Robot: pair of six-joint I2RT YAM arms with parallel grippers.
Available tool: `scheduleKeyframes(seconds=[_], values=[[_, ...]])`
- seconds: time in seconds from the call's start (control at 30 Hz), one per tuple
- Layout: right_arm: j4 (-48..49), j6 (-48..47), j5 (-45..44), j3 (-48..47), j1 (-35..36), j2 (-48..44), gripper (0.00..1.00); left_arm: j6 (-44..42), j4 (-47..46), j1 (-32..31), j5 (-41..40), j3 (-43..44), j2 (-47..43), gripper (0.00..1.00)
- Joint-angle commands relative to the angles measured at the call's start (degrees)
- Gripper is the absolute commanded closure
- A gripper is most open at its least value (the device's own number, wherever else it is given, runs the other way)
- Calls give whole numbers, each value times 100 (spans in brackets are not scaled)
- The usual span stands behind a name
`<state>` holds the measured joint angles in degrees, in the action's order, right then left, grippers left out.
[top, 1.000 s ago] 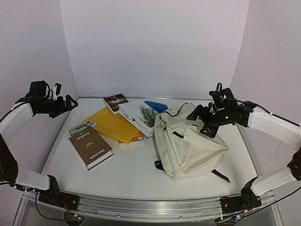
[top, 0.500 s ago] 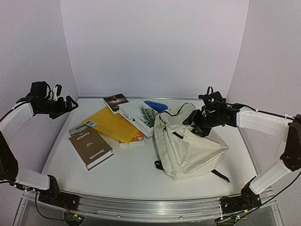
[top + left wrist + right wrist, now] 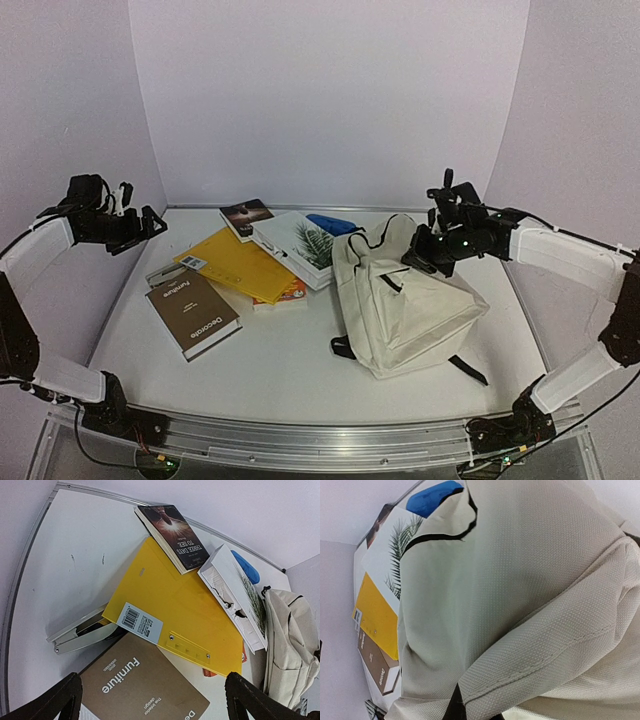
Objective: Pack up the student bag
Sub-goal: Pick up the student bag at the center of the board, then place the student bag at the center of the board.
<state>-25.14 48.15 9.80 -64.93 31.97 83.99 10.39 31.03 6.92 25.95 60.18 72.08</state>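
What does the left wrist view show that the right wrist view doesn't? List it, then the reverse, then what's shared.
Left wrist only: the stapler, partly under the folder, and the open left gripper.
Right wrist only: the bag up close, filling most of the view, with its weave and black zipper line plain.
Both: the bag, folder, leaf book, blue object and brown book.

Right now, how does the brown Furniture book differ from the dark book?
The brown Furniture book is tan with white lettering; the dark book has a black cover. The brown one looks bigger and lies in front; the dark one lies farther back. Both lie closed, cover up.
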Motion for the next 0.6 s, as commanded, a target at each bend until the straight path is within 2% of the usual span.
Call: scheduleKeyframes(seconds=[0.0,0.2,0.3,0.5,0.57], values=[[-34,-1665,447,-858,58,-625,100,-46,-1,7,-6,202,16,0],[-883,-3040,1158,-1326,432,-729,100,-68,-75,9,75,161,17,0],[-1495,-3539,1102,-1501,866,-536,100,-112,-163,2,287,117,-6,0],[-1943,-4155,1491,-1170,1154,-455,100,-229,-277,-118,412,31,-2,0],[-1929,-4215,1234,-1045,1161,-500,100,-324,-241,-339,202,39,3,0]])
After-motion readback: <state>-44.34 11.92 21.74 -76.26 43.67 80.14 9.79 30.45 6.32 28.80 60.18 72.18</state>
